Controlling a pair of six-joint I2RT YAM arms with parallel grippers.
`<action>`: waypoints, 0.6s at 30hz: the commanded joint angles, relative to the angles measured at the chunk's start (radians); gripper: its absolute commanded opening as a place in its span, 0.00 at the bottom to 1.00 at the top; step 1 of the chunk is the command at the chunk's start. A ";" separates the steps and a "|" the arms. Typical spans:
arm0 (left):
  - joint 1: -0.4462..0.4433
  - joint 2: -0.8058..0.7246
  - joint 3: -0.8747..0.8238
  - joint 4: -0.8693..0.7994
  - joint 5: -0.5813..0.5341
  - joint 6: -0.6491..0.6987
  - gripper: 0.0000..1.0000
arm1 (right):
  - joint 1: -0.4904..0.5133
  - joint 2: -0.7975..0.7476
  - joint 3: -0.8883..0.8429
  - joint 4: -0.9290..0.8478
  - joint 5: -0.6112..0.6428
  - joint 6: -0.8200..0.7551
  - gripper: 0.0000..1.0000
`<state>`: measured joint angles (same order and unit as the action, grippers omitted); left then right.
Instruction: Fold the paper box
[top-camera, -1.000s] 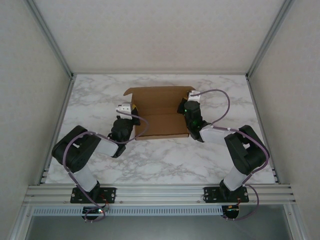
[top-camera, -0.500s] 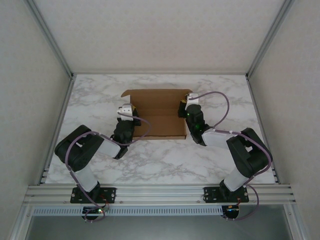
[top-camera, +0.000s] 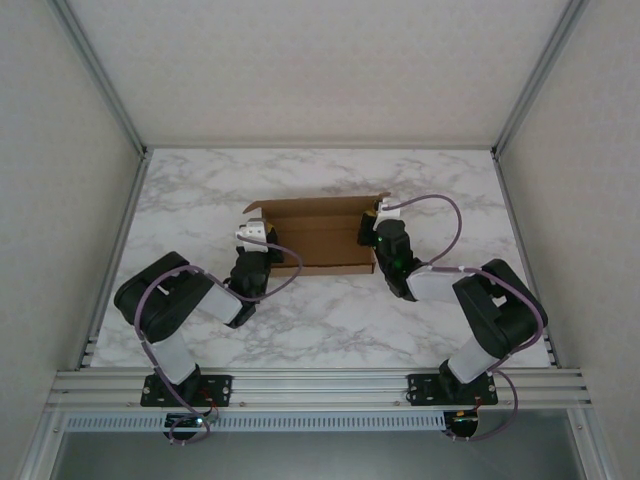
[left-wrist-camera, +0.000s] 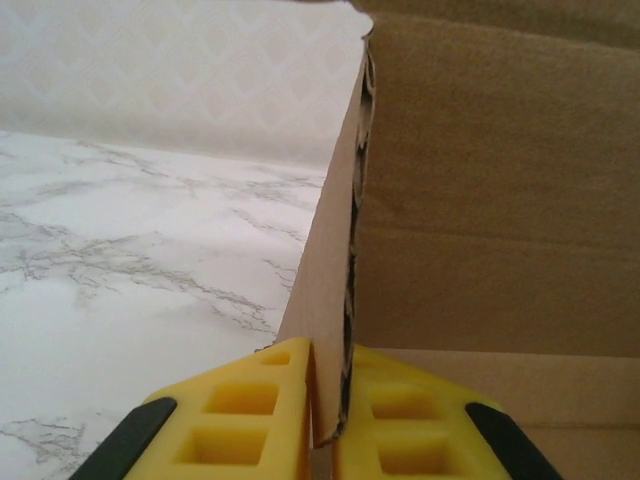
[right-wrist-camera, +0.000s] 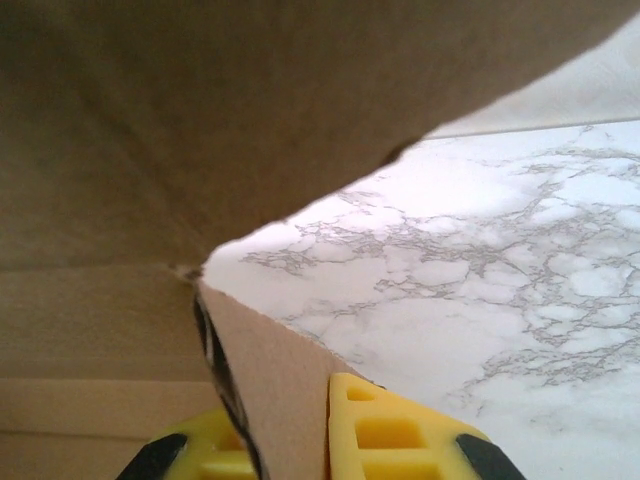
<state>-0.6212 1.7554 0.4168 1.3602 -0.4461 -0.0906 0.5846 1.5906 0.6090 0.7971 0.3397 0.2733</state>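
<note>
Paper box (top-camera: 315, 235), one, plain brown cardboard, on marble table (top-camera: 330, 320); two side walls clamped, by left gripper (left-wrist-camera: 327, 425) and right gripper (right-wrist-camera: 290, 440).

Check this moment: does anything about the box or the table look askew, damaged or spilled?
Nothing stands out. The paper box sits half-folded on the marble table, with the left gripper pinching its left side wall and the right gripper its right one. No tear or spill shows.

Both black arms (top-camera: 165, 300) carry pale grey links, looping purple cables (top-camera: 456, 215), and yellow claw fingers (left-wrist-camera: 250, 410) edged black.
</note>
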 joint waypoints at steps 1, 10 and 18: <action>-0.020 0.037 -0.015 0.018 0.014 -0.002 0.13 | 0.023 -0.022 -0.046 -0.022 -0.010 0.033 0.08; -0.044 0.057 -0.047 0.028 -0.059 0.030 0.06 | 0.024 -0.079 -0.104 -0.007 -0.062 0.014 0.40; -0.045 0.087 -0.046 0.050 -0.078 0.088 0.03 | 0.023 -0.196 -0.136 -0.059 -0.043 0.034 0.72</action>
<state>-0.6586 1.8149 0.3874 1.4452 -0.5072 -0.0280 0.6010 1.4509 0.4938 0.7582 0.2829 0.3008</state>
